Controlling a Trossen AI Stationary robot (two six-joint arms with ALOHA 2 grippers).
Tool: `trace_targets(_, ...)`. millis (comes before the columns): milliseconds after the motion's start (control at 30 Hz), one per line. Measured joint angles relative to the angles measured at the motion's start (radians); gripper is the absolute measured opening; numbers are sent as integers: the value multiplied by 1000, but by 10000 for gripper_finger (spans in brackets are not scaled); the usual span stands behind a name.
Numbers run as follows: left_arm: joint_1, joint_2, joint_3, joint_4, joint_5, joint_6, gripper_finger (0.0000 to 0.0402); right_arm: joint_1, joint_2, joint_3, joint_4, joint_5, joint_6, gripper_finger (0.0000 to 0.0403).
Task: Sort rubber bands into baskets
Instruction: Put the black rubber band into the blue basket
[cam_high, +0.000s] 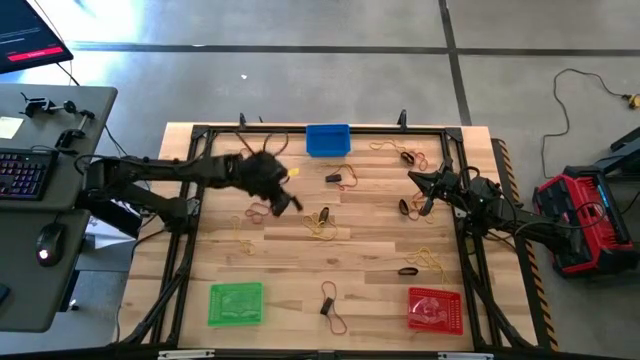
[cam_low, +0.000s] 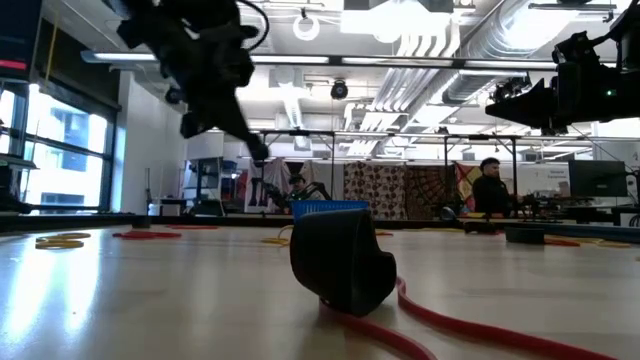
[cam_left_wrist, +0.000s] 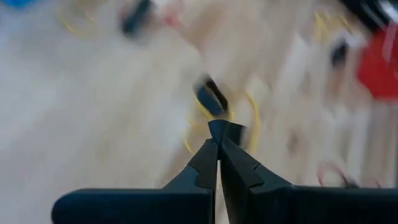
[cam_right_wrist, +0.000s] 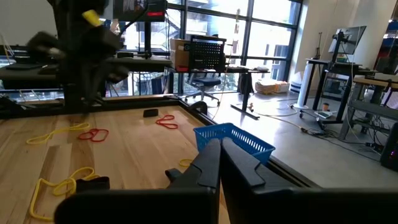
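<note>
3 baskets (cam_high: 327, 140) | left tool (cam_high: 297, 206) closed, perhaps empty | right tool (cam_high: 424, 207) closed, empty

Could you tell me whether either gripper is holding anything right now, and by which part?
The left gripper is shut, with a small black piece showing at its fingertips, possibly a black band; blur prevents confirming. The right gripper is shut and holds nothing.

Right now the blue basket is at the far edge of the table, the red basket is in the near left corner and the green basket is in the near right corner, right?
Not quite: those two are swapped. The high view shows the green basket near left and the red basket near right. The blue basket is at the far edge.
</note>
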Motion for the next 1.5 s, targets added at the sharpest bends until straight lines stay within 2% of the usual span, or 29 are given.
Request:
trace_targets(233,91,128,164,-2,-40,64,0,0,0,0,0,0,0,0)
trace_targets(433,169,288,368,-24,-53,151,0,0,0,0,0,0,0,0)
trace_targets(700,274,509,663,-197,-57,302,0,0,0,0,0,0,0,0)
trace_targets(967,354,708,871,-374,-41,441,0,0,0,0,0,0,0,0)
trace_targets(1200,394,881,1072,-516,-71,533,0,0,0,0,0,0,0,0)
trace_targets(1333,408,958,1145,-574,-82,545,0,0,0,0,0,0,0,0)
trace_targets(1500,413,1003,1162,-611,-82,568,0,0,0,0,0,0,0,0)
